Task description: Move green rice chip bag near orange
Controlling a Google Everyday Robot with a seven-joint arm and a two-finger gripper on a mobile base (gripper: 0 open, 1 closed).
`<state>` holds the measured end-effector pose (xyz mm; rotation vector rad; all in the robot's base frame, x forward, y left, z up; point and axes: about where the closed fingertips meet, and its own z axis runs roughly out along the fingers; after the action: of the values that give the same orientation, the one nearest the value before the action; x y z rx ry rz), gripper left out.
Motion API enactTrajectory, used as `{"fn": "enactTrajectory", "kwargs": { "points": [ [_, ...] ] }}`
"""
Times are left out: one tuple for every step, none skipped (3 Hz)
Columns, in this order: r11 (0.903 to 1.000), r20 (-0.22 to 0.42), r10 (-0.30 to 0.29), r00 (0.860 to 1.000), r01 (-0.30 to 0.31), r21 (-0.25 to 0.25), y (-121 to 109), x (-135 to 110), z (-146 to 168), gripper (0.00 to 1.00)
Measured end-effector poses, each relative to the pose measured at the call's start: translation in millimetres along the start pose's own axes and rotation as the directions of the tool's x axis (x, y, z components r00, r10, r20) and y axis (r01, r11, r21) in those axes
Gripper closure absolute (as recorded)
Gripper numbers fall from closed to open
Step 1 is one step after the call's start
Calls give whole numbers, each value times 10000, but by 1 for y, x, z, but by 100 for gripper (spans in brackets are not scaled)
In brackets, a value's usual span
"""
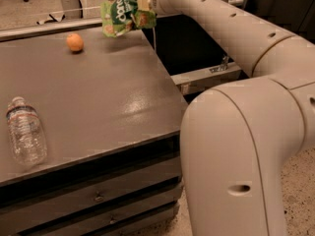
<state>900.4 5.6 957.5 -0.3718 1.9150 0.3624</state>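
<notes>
One gripper (pixel 144 5) pinching green rice chip bag (pixel 122 14) at its right edge | bag aloft over table (pixel 103 97) far edge, near orange (pixel 75 42) | likely light, crinkly, slippery, crushable; edge hold suits

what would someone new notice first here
The big white robot arm fills the right side, and its tool at the top holds the green rice chip bag above the far edge of the grey table. An orange sits on it left of the bag, and a clear water bottle lies near the front left.
</notes>
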Motion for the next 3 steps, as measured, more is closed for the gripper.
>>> {"fn": "enactTrajectory", "kwargs": {
  "points": [
    [9988, -235, 337, 9992, -346, -353, 23, 18, 20, 100],
    [9963, -497, 630, 9968, -656, -546, 37, 35, 35, 100],
    [9947, -694, 797, 9944, -839, -592, 41, 46, 43, 100]
  ]
}}
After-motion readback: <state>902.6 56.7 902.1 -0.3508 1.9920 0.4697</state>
